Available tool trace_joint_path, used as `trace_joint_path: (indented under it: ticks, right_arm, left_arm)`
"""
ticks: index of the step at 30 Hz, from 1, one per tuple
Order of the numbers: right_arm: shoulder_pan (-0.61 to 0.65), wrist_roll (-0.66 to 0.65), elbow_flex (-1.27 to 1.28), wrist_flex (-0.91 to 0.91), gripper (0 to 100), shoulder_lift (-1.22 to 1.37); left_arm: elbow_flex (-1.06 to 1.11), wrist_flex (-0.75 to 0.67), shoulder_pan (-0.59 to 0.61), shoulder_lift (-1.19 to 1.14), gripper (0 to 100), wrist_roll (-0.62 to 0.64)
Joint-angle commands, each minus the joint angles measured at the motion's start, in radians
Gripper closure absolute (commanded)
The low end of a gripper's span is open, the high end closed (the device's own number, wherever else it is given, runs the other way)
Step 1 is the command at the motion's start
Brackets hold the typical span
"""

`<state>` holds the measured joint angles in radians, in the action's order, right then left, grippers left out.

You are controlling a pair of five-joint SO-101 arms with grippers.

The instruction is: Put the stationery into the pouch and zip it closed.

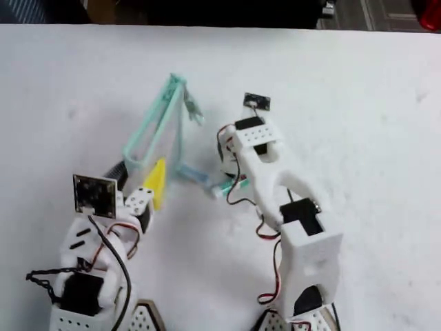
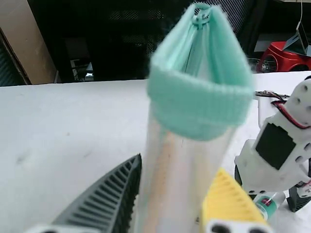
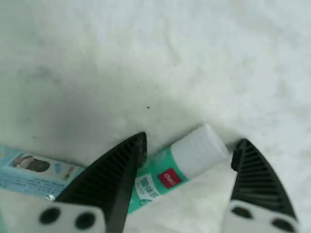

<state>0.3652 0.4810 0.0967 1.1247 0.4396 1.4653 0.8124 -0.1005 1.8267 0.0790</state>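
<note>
Spread right jaws astride glue stick (image 3: pixel 181 167)

glue stick (image 3: pixel 187 162) part-hidden by fingers (image 3: pixel 104 179), pouch (image 2: pixel 197 104) blurred

The pouch (image 2: pixel 199 97) shows a clear, glossy plastic body, with a soft matt cloth band round its mouth (it looks knitted). The glue stick (image 3: pixel 187 158) is smooth, shiny plastic, label glossy too. The table (image 3: pixel 146 58) is matt, faintly mottled. The left gripper (image 2: pixel 181 167) and right gripper (image 3: pixel 192 141) have ribbed, matt plastic fingers.
</note>
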Motion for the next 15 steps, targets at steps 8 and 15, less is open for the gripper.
trace_joint_path:
  ticks: [8,15]
  right_arm:
    - [-0.048,-0.003,-0.071,0.044,98.3,0.028]
    - [-0.111,-0.005,-0.072,0.045,98.1,0.027]
  left_arm:
    - [-0.002,-0.025,0.004,0.002,80,-0.003]
    - [-0.003,-0.023,0.004,0.002,80,-0.002]
